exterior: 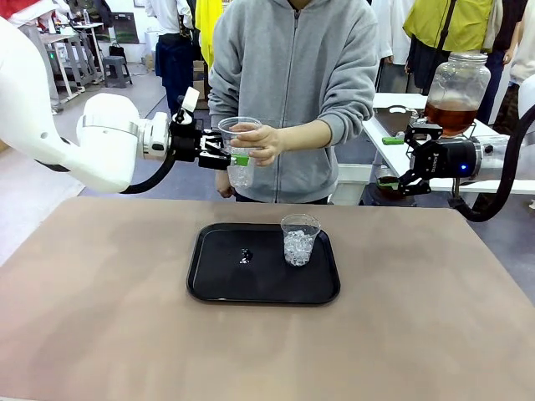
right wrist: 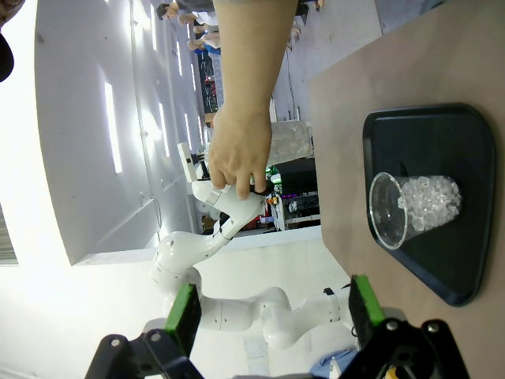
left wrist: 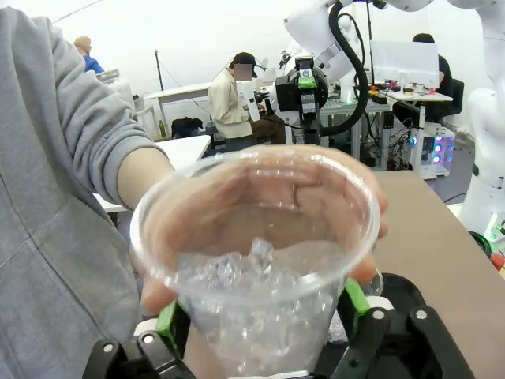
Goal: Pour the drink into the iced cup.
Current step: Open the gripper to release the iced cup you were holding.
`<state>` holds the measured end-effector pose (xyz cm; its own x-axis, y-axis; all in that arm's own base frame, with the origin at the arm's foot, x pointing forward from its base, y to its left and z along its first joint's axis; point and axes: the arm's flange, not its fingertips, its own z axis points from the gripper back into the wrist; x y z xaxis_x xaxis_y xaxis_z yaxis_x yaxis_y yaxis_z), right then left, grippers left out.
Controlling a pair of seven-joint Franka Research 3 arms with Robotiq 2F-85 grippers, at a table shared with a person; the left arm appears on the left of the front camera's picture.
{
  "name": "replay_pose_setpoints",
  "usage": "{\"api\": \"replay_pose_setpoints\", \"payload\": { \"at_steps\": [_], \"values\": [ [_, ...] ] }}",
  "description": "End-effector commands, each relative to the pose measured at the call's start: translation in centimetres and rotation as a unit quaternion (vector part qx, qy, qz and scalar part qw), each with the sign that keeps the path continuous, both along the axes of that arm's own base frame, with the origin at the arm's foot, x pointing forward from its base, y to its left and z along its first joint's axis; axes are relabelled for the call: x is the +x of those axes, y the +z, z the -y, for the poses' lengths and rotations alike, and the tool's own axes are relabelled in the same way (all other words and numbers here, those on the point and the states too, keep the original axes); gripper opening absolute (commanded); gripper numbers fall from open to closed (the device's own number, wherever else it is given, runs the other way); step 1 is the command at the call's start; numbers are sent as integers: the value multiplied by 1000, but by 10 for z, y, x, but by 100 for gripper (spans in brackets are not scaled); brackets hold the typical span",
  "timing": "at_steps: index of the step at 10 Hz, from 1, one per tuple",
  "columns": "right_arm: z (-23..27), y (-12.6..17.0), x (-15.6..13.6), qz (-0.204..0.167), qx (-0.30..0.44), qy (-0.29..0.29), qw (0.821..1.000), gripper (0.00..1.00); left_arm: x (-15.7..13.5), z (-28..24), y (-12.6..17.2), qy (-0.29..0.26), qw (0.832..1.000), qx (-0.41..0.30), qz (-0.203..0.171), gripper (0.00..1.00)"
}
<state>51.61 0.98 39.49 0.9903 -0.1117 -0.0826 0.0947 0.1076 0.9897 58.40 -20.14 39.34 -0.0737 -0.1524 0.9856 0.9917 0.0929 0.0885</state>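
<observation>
Cup one (exterior: pixel 299 241) on tray (exterior: pixel 209 288); cup two (left wrist: pixel 260 260) hand-held in left gripper (left wrist: pixel 263 316), grip unclear; right gripper (right wrist: pixel 274 298) wide.

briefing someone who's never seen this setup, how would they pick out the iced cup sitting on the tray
Find the black tray in the middle of the brown table. On its right half stands a small clear plastic cup holding ice. Unlike the other iced cup, held in the air by a person's hand, it rests on the tray, untouched.
</observation>
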Motion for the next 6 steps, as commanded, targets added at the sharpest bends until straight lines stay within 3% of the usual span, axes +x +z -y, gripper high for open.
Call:
{"api": "replay_pose_setpoints", "payload": {
  "at_steps": [1,6],
  "values": [
    [0,1,0,2,0,0,1000,100,-10,-15,0,-8,1000,-1,-2,100],
    [0,1,0,2,0,0,1000,100,-56,-91,-29,-18,1000,19,-8,100]
  ]
}}
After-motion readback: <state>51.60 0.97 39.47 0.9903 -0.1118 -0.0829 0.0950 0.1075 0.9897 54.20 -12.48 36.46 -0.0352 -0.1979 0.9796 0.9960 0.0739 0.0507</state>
